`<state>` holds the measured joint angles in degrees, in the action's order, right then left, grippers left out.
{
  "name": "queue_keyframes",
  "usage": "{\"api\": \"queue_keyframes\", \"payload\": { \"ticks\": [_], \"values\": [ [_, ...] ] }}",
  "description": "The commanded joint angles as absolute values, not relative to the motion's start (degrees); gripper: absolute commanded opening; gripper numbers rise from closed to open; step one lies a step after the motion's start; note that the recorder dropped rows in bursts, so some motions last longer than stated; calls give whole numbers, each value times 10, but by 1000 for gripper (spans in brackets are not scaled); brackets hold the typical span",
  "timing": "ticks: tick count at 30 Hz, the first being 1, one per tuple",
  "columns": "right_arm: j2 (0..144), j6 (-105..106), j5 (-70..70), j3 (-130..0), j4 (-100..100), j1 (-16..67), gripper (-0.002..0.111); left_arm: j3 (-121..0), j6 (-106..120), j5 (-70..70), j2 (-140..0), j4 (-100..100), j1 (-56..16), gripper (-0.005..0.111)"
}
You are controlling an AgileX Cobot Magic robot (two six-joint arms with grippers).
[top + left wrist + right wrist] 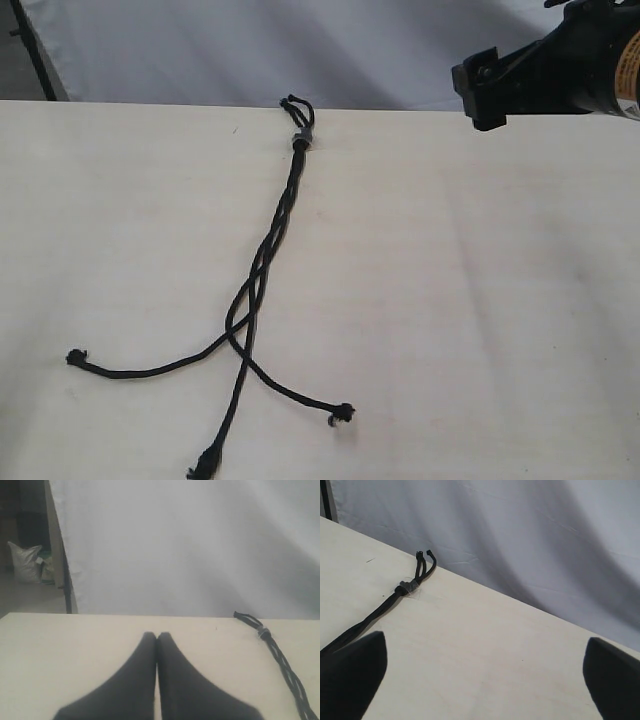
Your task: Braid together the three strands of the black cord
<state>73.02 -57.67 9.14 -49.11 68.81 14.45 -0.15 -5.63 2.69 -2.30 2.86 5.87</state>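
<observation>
The black cord (268, 245) lies on the pale table (480, 300), its short loops (297, 104) at the far edge above a small grey band (302, 140). Below the band the three strands run twisted together, then spread apart. One knotted tip lies left (75, 357), one near the front edge (200, 465), one right (343, 410). My left gripper (156, 637) is shut and empty above the table, with the cord (282, 662) off to its side. My right gripper (485, 645) is open wide with only bare table between its fingers (355, 672); the cord's band (409, 587) lies ahead of it.
A white cloth backdrop (300, 45) hangs behind the table's far edge. The right arm's black body (545, 65) hangs over the table's far right corner. A white sack (25, 562) sits on the floor beyond the table, beside a dark stand pole (65, 580).
</observation>
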Motion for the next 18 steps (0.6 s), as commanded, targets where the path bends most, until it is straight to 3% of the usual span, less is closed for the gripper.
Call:
{"api": "queue_keyframes", "payload": {
  "ticks": [1,18],
  "values": [
    [730,-577,91,-489,692,141,99,0,-39,55,-12,11,59,0],
    [730,-578,91,-489,692,141,99,0,-39,95,0,10,59,0]
  ]
}}
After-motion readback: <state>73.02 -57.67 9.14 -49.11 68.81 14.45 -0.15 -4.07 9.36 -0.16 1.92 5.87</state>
